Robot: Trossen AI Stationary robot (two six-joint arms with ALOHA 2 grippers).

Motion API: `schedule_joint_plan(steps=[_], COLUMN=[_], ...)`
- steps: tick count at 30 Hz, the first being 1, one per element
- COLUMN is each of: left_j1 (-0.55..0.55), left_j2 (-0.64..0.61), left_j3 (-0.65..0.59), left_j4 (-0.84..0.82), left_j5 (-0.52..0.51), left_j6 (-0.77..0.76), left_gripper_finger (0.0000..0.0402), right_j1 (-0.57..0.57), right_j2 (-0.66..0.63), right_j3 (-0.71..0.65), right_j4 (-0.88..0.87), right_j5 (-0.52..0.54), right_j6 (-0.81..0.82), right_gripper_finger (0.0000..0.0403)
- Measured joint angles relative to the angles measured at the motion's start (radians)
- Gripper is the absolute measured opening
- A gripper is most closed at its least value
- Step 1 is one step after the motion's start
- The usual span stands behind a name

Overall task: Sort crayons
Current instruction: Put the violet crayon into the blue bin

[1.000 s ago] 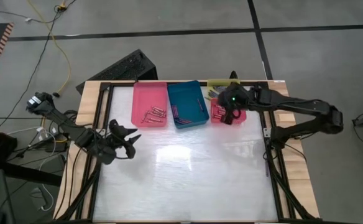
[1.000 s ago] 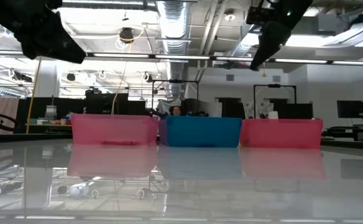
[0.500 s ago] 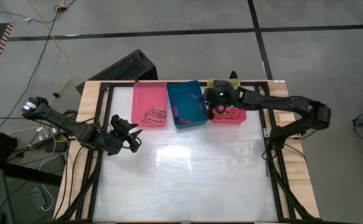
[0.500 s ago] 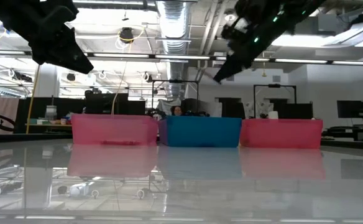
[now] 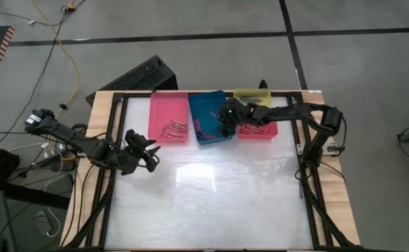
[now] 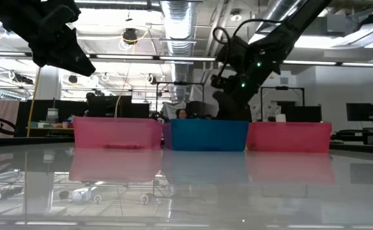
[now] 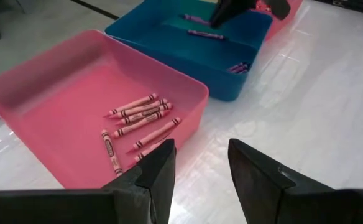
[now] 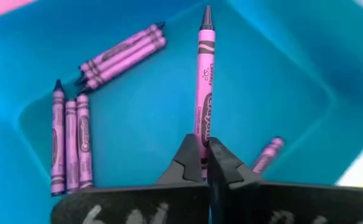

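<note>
Crayon (image 8: 204, 93) in right pincer (image 8: 204, 163), label unreadable

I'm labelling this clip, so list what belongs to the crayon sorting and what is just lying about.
Part of the job:
- purple crayon gripped in the right claw, over the teal tray
- purple crayons lying in that tray
- pink crayons in the pink tray
- left claw, open, empty

Lying about:
- keyboard beyond the table
- yellow cable on the floor
</note>
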Motion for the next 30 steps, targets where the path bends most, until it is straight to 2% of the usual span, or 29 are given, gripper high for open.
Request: schedule_joint_plan(steps=[7, 21, 30], left_j1=[0.0, 0.0, 0.0], left_j2=[0.0, 0.0, 0.0], left_j3=[0.0, 0.0, 0.0], left_j4=[0.0, 0.001, 0.001], left_j5=[-0.002, -0.002, 0.0], left_j6=[-0.006, -0.016, -0.019], left_gripper_finger=[0.0139, 0.0139, 0.0139], right_j1=[0.001, 0.001, 0.001], right_j2=[0.064, 0.062, 0.062], right_j3=[0.0, 0.0, 0.0], right_j4=[0.015, 0.014, 0.021], right_j5=[0.0, 0.003, 0.003], right_j6=[0.006, 0.013, 0.014], right_gripper_finger=[0.001, 0.0014, 0.0064])
